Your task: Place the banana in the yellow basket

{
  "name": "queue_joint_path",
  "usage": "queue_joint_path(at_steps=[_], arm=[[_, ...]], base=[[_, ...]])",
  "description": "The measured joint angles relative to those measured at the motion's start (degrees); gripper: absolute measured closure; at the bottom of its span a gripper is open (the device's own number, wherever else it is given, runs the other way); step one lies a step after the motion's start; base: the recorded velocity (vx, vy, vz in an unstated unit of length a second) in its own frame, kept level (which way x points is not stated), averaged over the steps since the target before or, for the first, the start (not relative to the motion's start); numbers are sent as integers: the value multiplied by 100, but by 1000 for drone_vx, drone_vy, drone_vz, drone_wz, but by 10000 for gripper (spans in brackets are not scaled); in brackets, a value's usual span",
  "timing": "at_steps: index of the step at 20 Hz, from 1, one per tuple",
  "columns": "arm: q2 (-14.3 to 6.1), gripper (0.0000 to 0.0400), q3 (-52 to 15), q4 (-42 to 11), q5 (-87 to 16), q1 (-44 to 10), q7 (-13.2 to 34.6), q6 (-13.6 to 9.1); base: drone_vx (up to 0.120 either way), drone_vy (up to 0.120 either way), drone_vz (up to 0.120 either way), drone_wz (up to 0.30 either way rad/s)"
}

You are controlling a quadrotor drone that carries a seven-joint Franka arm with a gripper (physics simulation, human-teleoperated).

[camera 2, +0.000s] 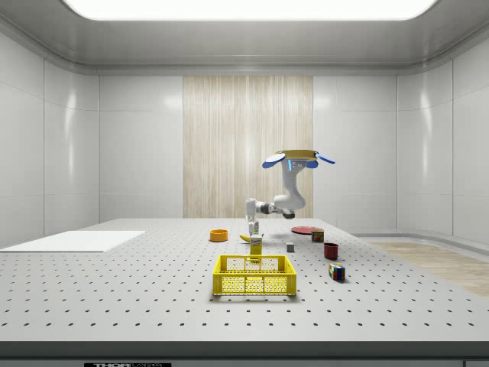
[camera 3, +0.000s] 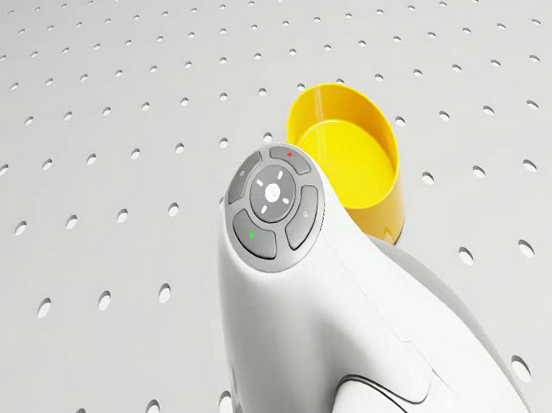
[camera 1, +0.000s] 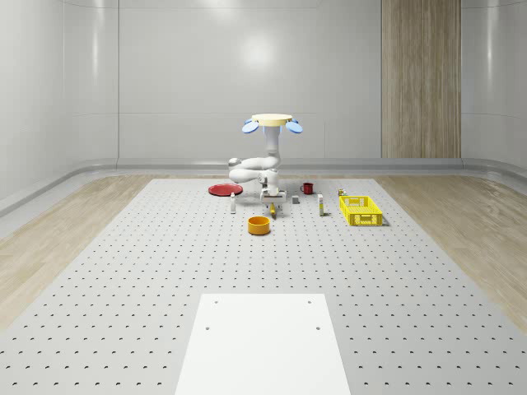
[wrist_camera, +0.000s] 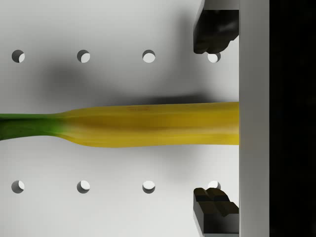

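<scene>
wrist view: tool (wrist_camera: 213,118) spread wide astride the banana (wrist_camera: 148,124); drone (camera 1: 272,123) hovers above.

Your drone (camera 1: 272,122), the one with the pale yellow disc body and blue rotors, hovers over the far middle of the grey perforated table (camera 1: 123,271). Its white arm (camera 1: 259,169) hangs down, with the gripper (camera 1: 271,211) low, just right of and behind the round orange bowl (camera 1: 259,225). The yellow plastic basket (camera 1: 361,210) sits well off to the right. A flat red plate (camera 1: 223,189) lies far left, a small red mug (camera 1: 307,188) far right of the arm.
</scene>
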State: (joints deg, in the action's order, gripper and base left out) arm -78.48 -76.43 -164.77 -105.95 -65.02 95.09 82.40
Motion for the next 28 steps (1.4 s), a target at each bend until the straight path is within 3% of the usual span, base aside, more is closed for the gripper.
queue_joint_path(at_steps=[7,19,21,23,26,28], arm=[[-156,0,393,80,-342,-19,-21,275],[-291,0,623,150,-529,-68,-12,490],[-306,98,633,155,-535,-74,-8,509],[-320,158,639,158,-537,-80,-5,525],[-340,206,642,162,-534,-88,1,546],[-354,209,641,163,-537,-95,62,555]], base=[[0,0,0,0],[0,0,0,0],[0,0,0,0],[0,0,0,0],[0,0,0,0],[0,0,0,0]])
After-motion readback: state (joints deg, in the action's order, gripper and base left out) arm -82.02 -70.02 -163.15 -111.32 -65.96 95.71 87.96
